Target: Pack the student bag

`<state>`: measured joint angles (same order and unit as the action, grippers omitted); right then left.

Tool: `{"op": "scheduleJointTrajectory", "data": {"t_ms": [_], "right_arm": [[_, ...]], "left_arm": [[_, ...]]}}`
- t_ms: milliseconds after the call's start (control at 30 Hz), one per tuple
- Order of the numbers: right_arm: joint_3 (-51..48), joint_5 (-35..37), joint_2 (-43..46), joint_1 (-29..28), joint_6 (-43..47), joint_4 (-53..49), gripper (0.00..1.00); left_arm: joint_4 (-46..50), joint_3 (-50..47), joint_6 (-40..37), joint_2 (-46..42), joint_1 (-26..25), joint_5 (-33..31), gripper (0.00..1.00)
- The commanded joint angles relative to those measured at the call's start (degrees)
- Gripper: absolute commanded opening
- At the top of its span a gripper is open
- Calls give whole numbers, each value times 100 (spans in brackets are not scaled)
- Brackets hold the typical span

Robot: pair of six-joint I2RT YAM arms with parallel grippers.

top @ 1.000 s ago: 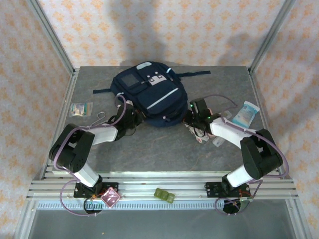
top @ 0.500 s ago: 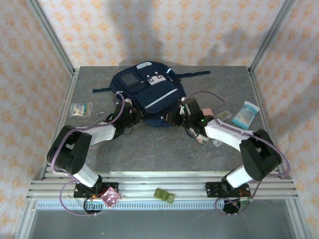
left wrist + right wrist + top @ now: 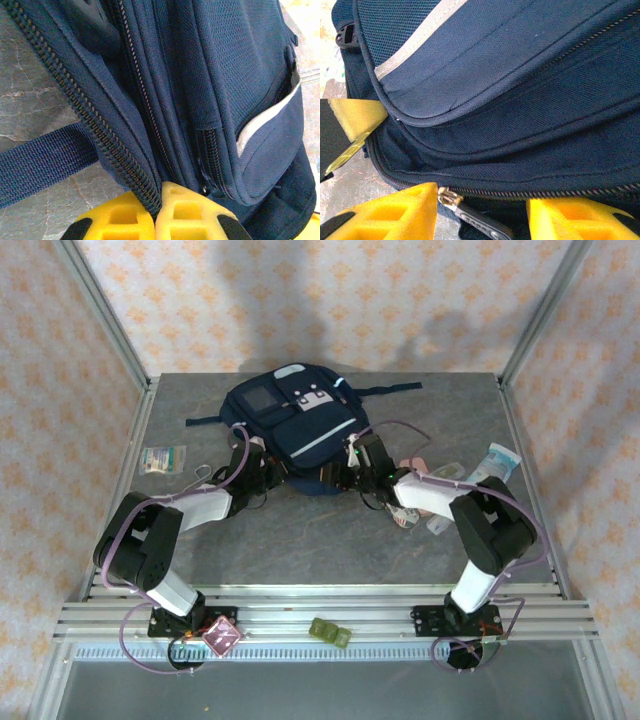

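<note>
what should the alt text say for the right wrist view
Close-up of the navy student bag, with a pale stripe crossing its top left. The right gripper stands open at the bottom edge, its yellow fingers on either side of the bag's dark zipper pull. A patch of grey table shows at lower left.

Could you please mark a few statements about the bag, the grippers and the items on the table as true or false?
1. The left gripper is shut on the student bag's zipper edge. True.
2. The right gripper's fingers are pressed together. False: they stand apart, with a zipper pull between them.
3. The student bag lies at the far middle of the table. True.
4. The light-blue packet lies left of the student bag. False: it lies to its right.
</note>
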<state>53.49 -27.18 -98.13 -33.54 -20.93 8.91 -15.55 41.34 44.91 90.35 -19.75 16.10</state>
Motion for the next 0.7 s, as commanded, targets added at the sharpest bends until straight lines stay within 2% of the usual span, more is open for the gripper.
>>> {"op": "scheduleJointTrajectory", "data": {"t_ms": [0, 100, 233, 367, 433, 667], "right_arm": [[183, -283, -217, 14, 176, 226, 49], [264, -580, -392, 16, 298, 217, 48], [197, -1040, -485, 5, 291, 392, 33], [22, -1192, -403, 5, 299, 524, 24], [-26, -1250, -378, -3, 293, 514, 24], [-41, -540, -374, -221, 423, 111, 24]], "left_arm": [[-176, 255, -96, -171, 50, 33, 0], [-194, 263, -78, -159, 50, 44, 0], [-194, 310, -52, -127, 52, 43, 0], [-194, 358, -26, -88, 50, 61, 0], [-177, 386, -39, -67, 50, 61, 0], [-161, 431, -26, -53, 50, 54, 0]]}}
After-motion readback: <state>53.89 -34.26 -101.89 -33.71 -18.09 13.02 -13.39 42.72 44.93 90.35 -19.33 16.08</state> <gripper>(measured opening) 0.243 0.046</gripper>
